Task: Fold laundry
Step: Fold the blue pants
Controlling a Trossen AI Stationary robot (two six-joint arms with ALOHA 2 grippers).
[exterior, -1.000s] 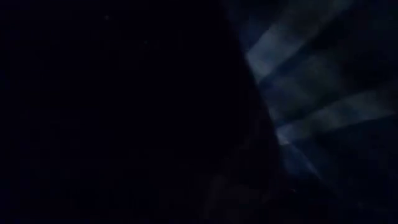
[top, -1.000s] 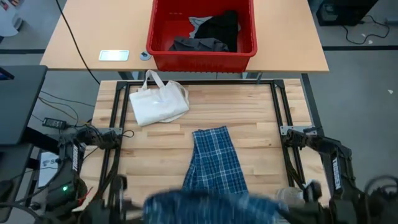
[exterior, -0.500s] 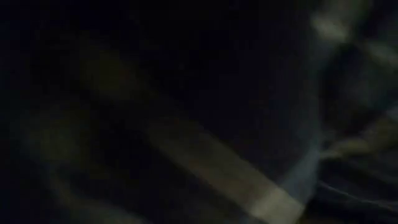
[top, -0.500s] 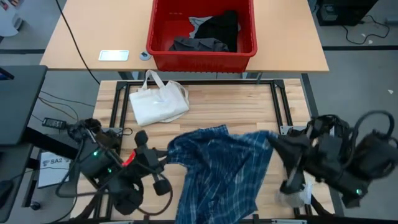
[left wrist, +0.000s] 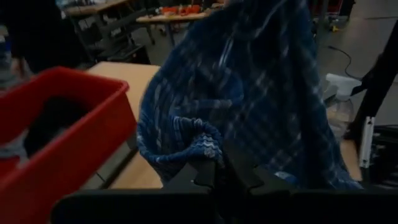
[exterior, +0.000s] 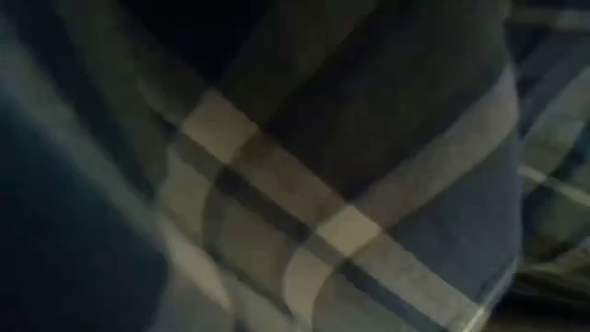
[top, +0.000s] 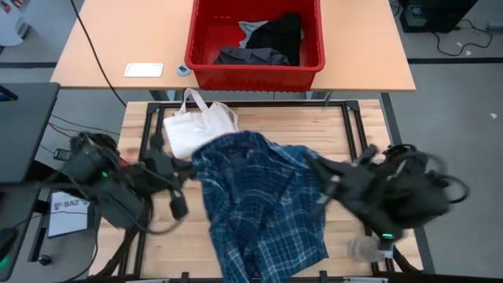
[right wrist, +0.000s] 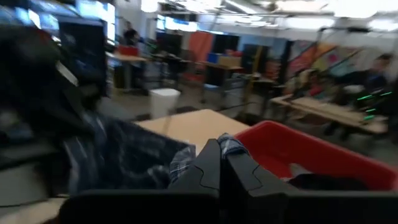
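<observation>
Nearest the front edge of the wooden table, the lower part of the blue-and-white plaid shirt hangs down from the two raised grippers, its hem reaching the table's near edge. In the low view the same plaid cloth hangs right against the lens and fills the whole picture.

At mid-table the shirt's upper part is drawn out between the two arms. The left gripper is clamped on the shirt's left edge; in the left wrist view its closed fingers pinch a bunched fold of plaid cloth. The right gripper is clamped on the shirt's right edge; the right wrist view shows a small tuft of plaid between its closed fingers. A clear plastic bottle stands near the table's front right corner, beside the right arm.

Farther back, the cream tote bag lies on the table; the shirt's top edge overlaps its near side.

Farthest, on a separate tan table, stands the red bin, holding a black garment and a dark grey garment.
</observation>
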